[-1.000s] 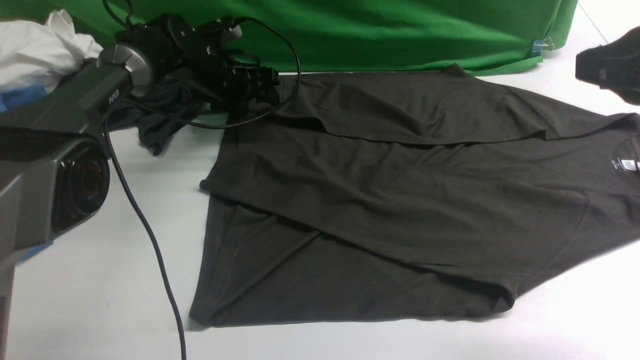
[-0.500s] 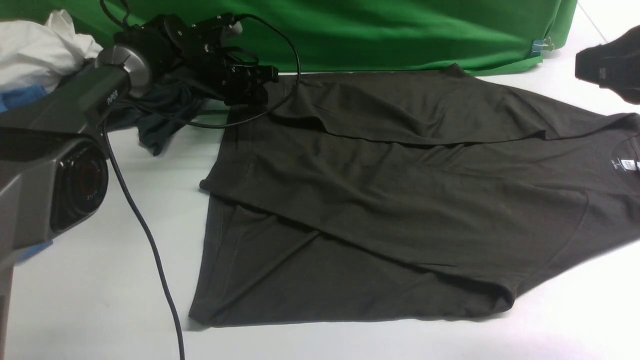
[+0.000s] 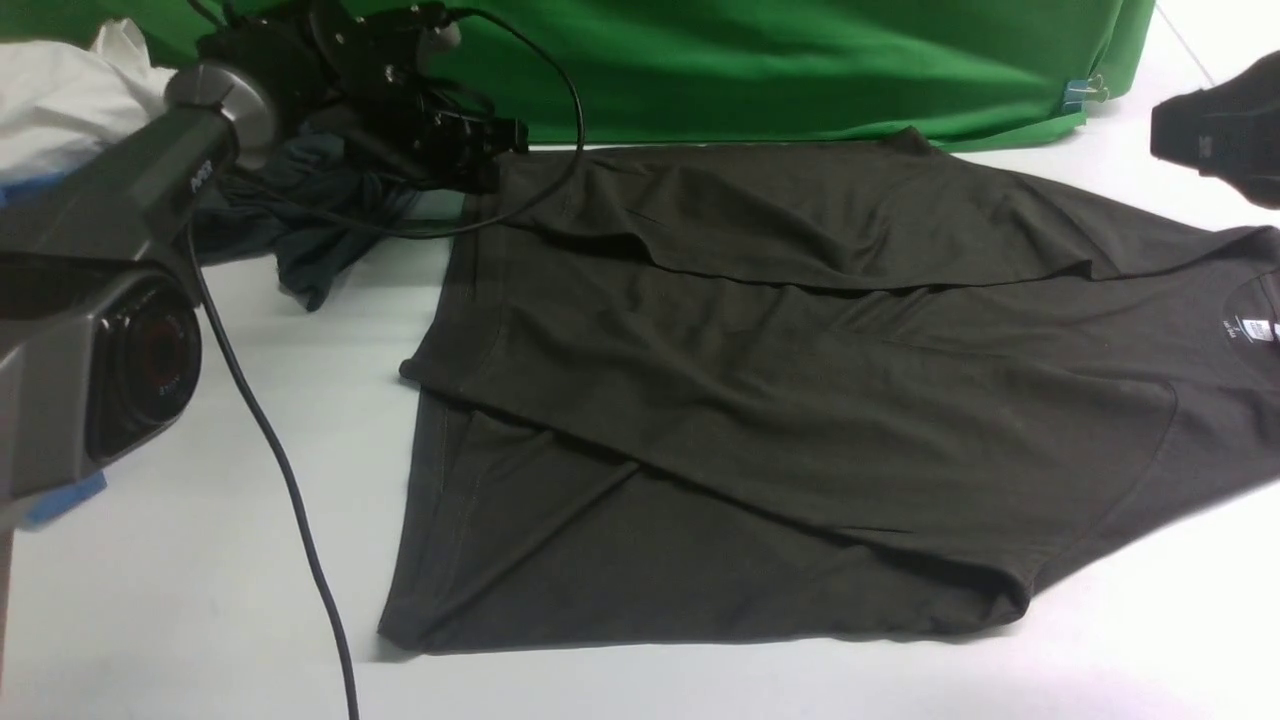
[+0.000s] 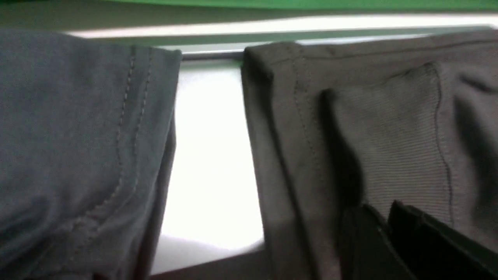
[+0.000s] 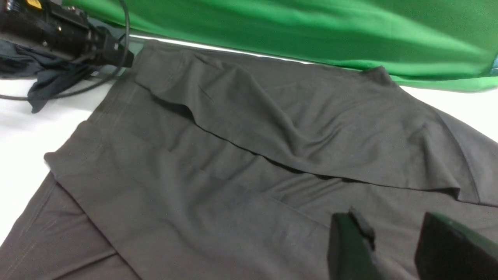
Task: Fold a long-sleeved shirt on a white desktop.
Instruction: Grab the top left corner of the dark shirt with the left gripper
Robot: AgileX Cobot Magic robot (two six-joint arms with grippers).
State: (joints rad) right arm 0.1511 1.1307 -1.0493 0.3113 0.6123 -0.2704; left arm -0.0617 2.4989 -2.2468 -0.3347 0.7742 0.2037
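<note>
The long-sleeved shirt (image 3: 780,400) lies spread on the white desktop (image 3: 180,620), dark brownish-black, with flaps folded across its body and its white neck label (image 3: 1255,330) at the right edge. My left gripper (image 3: 490,150) is at the shirt's far left corner. In the left wrist view its jaws (image 4: 379,208) are slightly apart with no hem between them. My right gripper (image 5: 391,217) hovers open above the shirt (image 5: 241,155) with nothing between its fingers. In the front view it shows only as a dark shape (image 3: 1215,125) at the right edge.
A smaller dark grey-teal garment (image 3: 300,225) lies bunched just left of the shirt, under my left arm, and fills one side of the left wrist view (image 4: 78,136). A white cloth pile (image 3: 60,95) sits far left. The green backdrop (image 3: 800,60) closes off the back. A black cable (image 3: 270,450) trails across the desktop.
My left gripper has almost closed at the shirt's far left corner and shifted left and towards the backdrop. The right arm has not moved.
</note>
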